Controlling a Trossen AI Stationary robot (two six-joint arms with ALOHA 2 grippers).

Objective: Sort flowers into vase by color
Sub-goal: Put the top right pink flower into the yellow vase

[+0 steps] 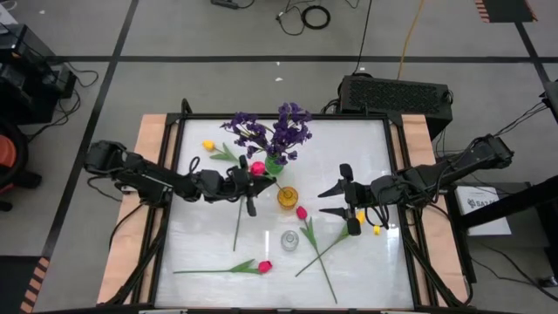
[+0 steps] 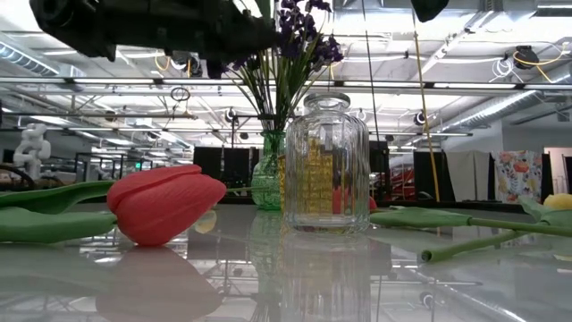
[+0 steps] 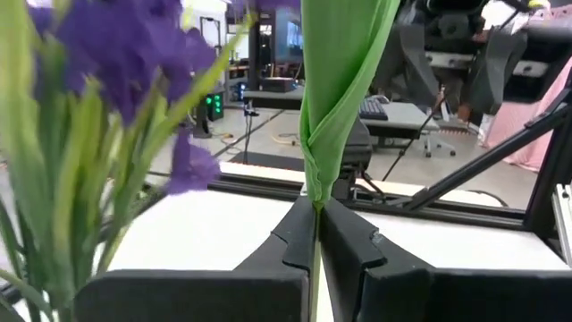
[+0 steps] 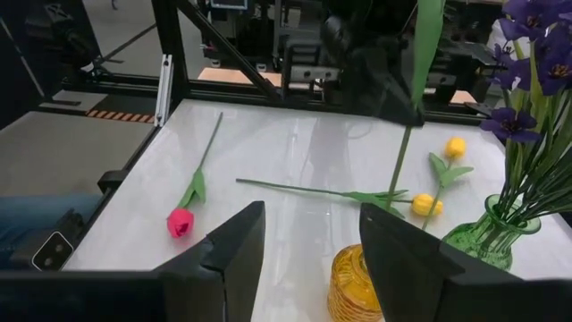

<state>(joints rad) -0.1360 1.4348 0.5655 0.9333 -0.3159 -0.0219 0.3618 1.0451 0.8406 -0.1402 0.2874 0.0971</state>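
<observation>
My left gripper (image 1: 255,185) (image 3: 317,207) is shut on an upright pink-red tulip (image 1: 257,167). It stands between the green vase (image 1: 275,166) of purple sprigs (image 1: 279,131) and the amber vase (image 1: 288,196). A clear vase (image 2: 326,165) stands nearer the front. Right of the amber vase, my right gripper (image 1: 336,201) (image 4: 308,250) hovers open and holds nothing. A yellow tulip (image 4: 423,206) lies on the table under the left gripper, its stem (image 1: 239,222) pointing at the near edge. Another yellow tulip (image 1: 207,146) lies at the far left. My left gripper pinches the tulip's green stem where a leaf wraps around it (image 3: 315,199), between its two fingers. The fingers come in level from the table's left and lie across the stem. The flower stands upright, its head above the fingers and its stem (image 4: 402,156) hanging below them.
Loose flowers lie on the white table: a pink-red tulip (image 1: 264,266) near the front, another (image 1: 301,212) beside the clear vase, and a yellow tulip (image 1: 377,229) by the right gripper. A black frame (image 4: 170,80) runs round the table. Bare room shows at front right.
</observation>
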